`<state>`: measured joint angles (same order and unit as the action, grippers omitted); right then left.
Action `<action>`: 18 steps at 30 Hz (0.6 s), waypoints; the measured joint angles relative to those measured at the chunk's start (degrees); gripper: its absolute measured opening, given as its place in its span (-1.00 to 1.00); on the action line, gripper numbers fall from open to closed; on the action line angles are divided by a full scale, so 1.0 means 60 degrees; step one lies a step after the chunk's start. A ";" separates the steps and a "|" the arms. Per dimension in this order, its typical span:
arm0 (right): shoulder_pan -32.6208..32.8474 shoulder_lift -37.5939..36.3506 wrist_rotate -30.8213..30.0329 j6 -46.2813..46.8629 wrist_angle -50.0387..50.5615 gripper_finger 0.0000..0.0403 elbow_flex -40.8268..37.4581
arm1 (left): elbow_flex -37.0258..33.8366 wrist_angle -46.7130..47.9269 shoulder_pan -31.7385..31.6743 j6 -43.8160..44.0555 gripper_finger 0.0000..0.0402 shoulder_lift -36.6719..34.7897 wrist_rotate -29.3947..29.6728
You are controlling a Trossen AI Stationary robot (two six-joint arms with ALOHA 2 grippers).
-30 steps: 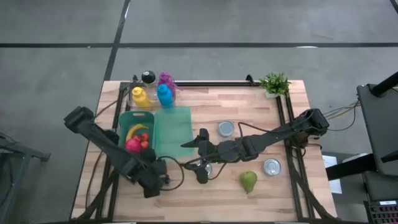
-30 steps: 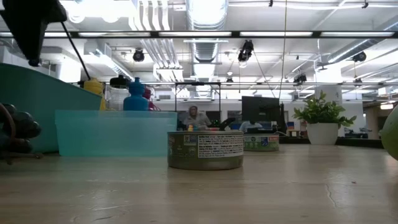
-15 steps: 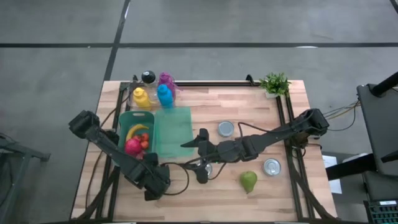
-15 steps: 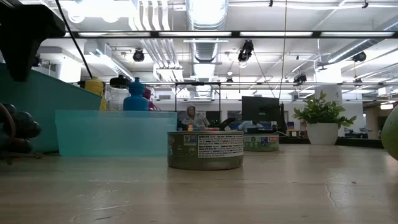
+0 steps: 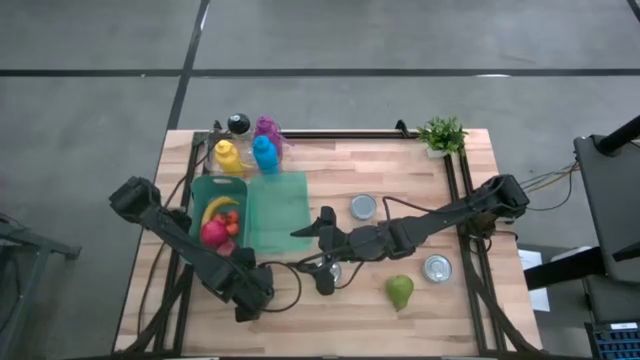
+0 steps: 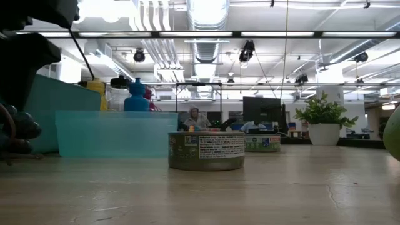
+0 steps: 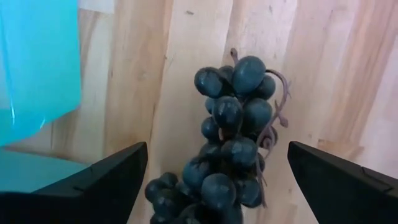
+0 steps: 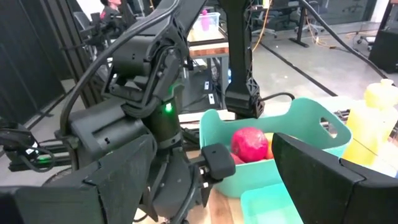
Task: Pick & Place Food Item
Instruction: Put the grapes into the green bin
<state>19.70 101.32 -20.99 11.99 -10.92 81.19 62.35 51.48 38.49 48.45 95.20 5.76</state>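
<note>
A bunch of dark grapes (image 7: 233, 143) lies on the wooden table beside the teal tub, near the table's left front. It also shows at the low view's left edge as grapes (image 6: 17, 131). My left gripper (image 7: 217, 149) hangs over it, pointing straight down and open, one finger on either side of the bunch and clear of it. From above, the left gripper (image 5: 250, 288) hides the grapes. My right gripper (image 5: 316, 250) waits open and level over the table's middle, facing the left arm, with nothing between its fingers.
A green basket (image 5: 196, 200) holds a banana and red fruit, and a teal tub (image 5: 282, 205) stands next to it. Three cans (image 5: 363, 207) (image 5: 437, 267) (image 6: 206, 150), a green pear (image 5: 400, 291), bottles (image 5: 262, 152) and a potted plant (image 5: 441, 134) stand around.
My left gripper has come down toward the grapes, still pointing down and still open. The grapes have not moved.
</note>
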 joint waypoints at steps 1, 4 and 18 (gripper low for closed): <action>0.0002 0.0000 0.0000 0.0000 0.0000 0.63 0.0000 | -0.0089 -0.0130 0.0019 0.0008 0.96 -0.0003 0.0067; 0.0000 0.0000 0.0000 0.0000 -0.0001 0.63 0.0000 | -0.0223 -0.0389 0.0017 0.0109 0.96 -0.0036 0.0106; 0.0000 0.0000 -0.0001 -0.0004 0.0000 0.63 0.0000 | 0.0683 0.0872 0.0024 -0.0015 0.96 0.0036 -0.0029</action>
<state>19.70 101.32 -21.00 11.97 -10.92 81.19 66.45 56.71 38.63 48.36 95.42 5.58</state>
